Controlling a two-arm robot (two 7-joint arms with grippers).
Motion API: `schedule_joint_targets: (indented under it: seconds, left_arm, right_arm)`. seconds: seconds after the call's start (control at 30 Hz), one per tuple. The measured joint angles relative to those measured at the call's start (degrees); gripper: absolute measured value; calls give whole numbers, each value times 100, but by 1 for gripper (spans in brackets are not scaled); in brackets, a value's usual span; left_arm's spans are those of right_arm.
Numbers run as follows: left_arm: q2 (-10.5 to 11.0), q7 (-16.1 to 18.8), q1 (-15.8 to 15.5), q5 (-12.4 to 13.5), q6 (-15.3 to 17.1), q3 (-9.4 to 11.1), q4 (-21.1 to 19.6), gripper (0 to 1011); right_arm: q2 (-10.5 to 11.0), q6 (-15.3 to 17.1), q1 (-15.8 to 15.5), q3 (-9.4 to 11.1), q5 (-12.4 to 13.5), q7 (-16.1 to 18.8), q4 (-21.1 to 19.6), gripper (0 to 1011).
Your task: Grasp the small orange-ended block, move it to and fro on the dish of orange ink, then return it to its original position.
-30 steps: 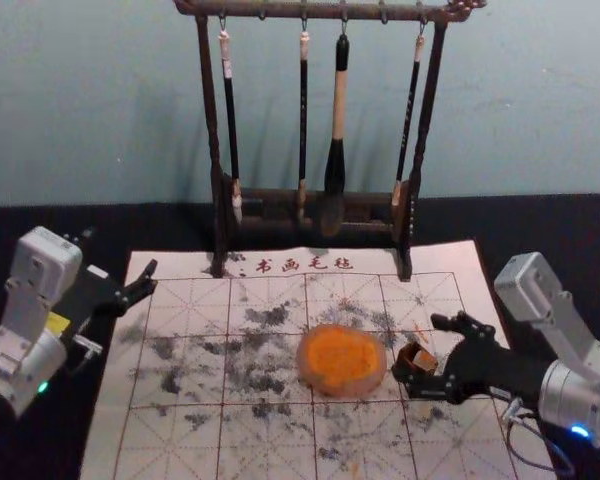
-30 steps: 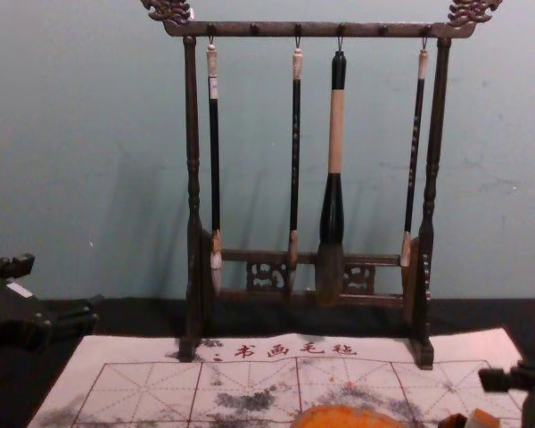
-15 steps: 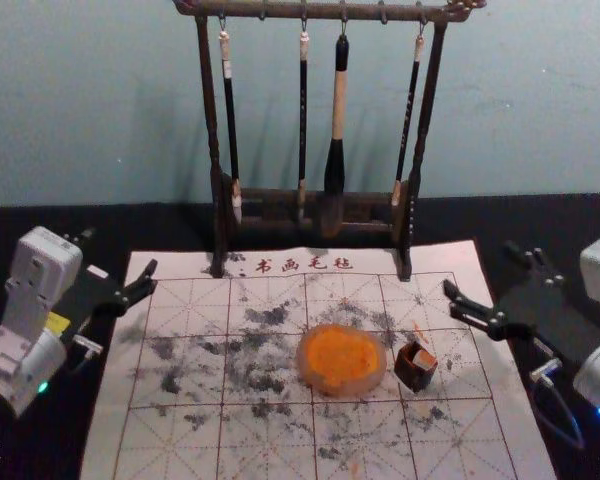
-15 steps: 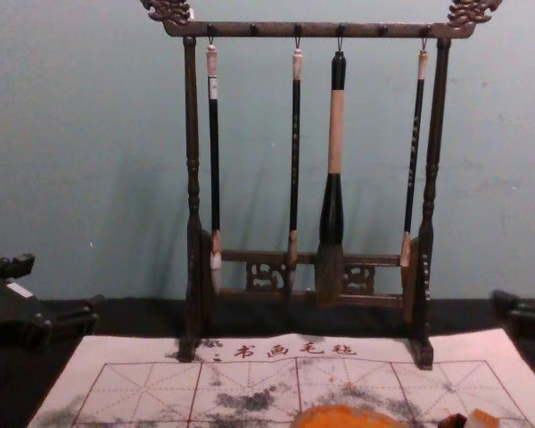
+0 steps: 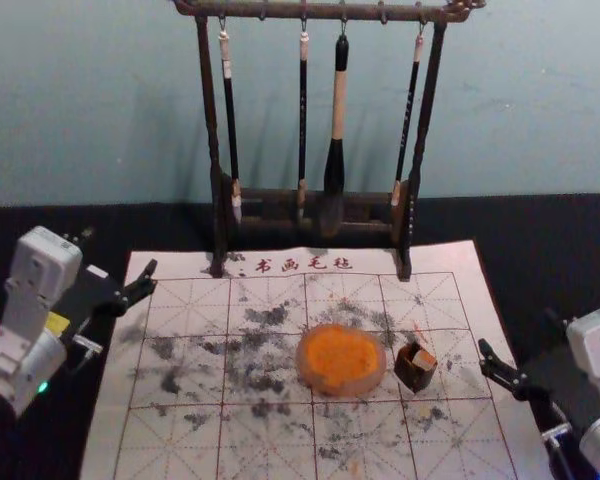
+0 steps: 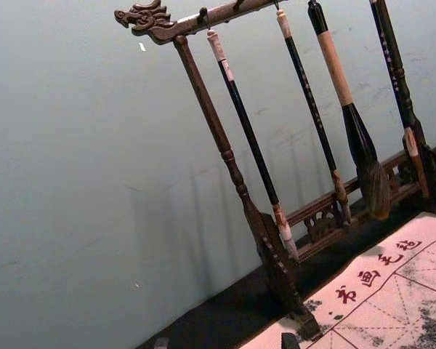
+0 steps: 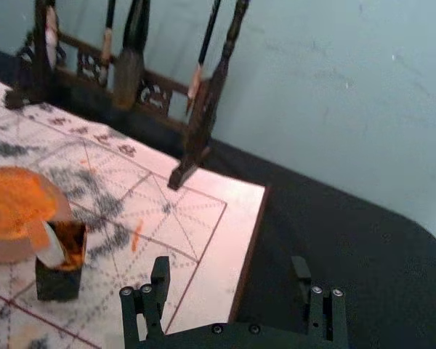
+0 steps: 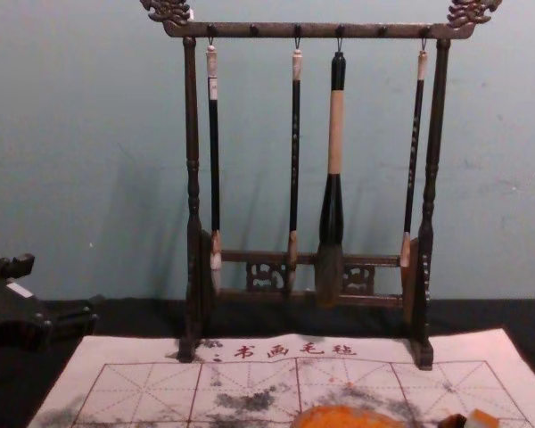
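Orange-ended block: small and pale with an orange end (image 5: pixel 426 358), it leans in a dark, open-topped holder (image 5: pixel 415 376); its lower part is hidden inside, and the holder appears to be square.
Dish: round and pale-rimmed (image 5: pixel 342 391), with bright orange ink (image 5: pixel 342 356) across its middle; it lies just left of the holder.
Right gripper: black (image 5: pixel 518 331), at the mat's right edge, well apart from the block; its two fingers stand wide apart with nothing between them.
Left gripper: black (image 5: pixel 120 251), idle near the mat's upper left corner, its fingers spread wide and holding nothing.
Mat: white (image 5: pixel 170 455), printed with a dark red grid and a row of Chinese characters along its far edge; grey-black ink smudges and a few small orange marks dot it.
Brush rack: dark carved wood (image 5: pixel 280 10), standing at the mat's far edge, with four brushes hanging tip down; the thickest brush (image 5: pixel 338 110) has a tan and black handle.
Table: black (image 5: pixel 540 230), under the mat.
Wall: plain blue-green (image 5: pixel 100 100), behind the rack.
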Motion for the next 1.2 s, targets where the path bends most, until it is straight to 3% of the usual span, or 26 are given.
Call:
schedule_joint_targets:
  seconds: [0.13, 1.2]
  left_arm:
    - [0, 0, 0, 1, 0, 0, 0, 1001]
    - [0, 0, 0, 0, 0, 0, 0, 1001]
  right_arm:
    - [-92, 11, -6, 17, -98, -83, 101, 1002]
    - [-43, 7, 4, 8, -48, -38, 43, 1002]
